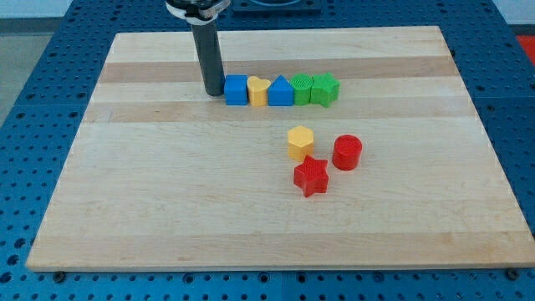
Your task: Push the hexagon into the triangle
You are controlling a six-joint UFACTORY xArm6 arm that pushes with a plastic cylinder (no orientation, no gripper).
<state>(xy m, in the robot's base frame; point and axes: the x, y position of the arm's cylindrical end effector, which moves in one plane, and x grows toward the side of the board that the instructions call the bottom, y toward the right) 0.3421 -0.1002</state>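
Presently: pale wooden worktop (167, 209) on blue perforated base (25, 125). No hand fitted; dark rod, my tip (214, 93) just left of blue cube (236, 89), which heads touching row: yellow block (258, 91), blue triangle block (281, 92), two green blocks (303, 88) (325, 89). Yellow hexagon block (300, 143) lies apart below row, near red cylinder (347, 153) and red star (311, 176).

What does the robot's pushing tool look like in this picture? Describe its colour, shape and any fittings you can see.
It is a straight, smooth, dark grey to black cylindrical rod, ending at my tip on the wooden board. At the view's top it enters a wider mount with a pale, whitish ring. No cables or markings show.
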